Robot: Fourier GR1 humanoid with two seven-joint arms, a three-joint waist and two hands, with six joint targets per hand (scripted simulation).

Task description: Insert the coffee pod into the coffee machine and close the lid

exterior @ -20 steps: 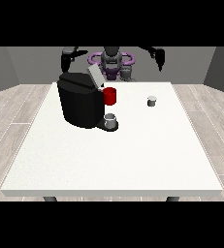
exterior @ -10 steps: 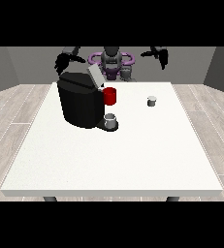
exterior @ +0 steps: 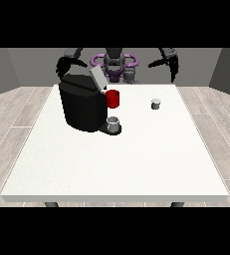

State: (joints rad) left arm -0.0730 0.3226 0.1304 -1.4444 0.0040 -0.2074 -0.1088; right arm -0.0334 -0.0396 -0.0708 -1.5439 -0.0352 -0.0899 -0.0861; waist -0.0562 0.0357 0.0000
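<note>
Matt white table (exterior: 116,164), wood-plank floor (exterior: 17,109)

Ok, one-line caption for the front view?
Pod on table beside open-lidded coffee machine; both robot hands raised behind it.

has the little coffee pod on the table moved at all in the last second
No. The coffee pod sits at the same spot on the white table, right of the coffee machine and equally far from it, as in both earlier front views.

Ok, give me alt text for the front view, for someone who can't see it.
A black coffee machine with its lid raised stands on a white table, a small grey coffee pod apart to its right. Behind, the robot holds one robot hand and the other robot hand above the far edge.
</note>
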